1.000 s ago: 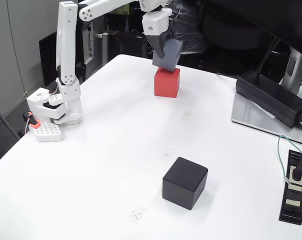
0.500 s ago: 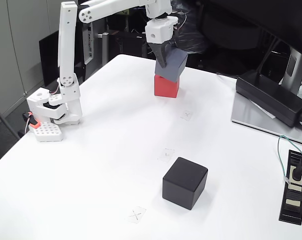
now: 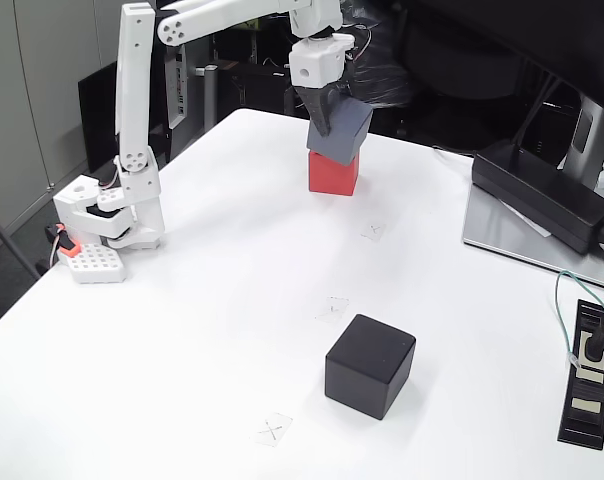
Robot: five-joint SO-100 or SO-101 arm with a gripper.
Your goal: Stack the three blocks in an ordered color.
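Near the upper middle of the frame, on the far part of the white table (image 3: 182, 330), a slate blue-grey matte cube (image 3: 343, 133) sits tilted on top of a bright red matte cube (image 3: 333, 173), its lower edge touching the red cube's top face. The gripper (image 3: 324, 128) of the white arm (image 3: 142, 120) comes down from above and is closed on the blue-grey cube, one dark finger (image 3: 319, 112) visible against its left face; the other finger is hidden behind the cube. The red cube stands flat on the table.

Lower and to the right of centre, well apart from that pair, a larger black matte cube (image 3: 369, 365) rests alone on the table. Small taped cross marks lie on the surface, one just right of the red cube (image 3: 373, 231), one between the cubes (image 3: 332, 307) and one near the bottom (image 3: 273, 431). The arm's base (image 3: 107, 222) is at the left edge of the table. At the right, a flat black power adapter box (image 3: 542, 195) lies on a grey sheet, and a black power strip (image 3: 588, 374) with a green cable sits at the lower right.
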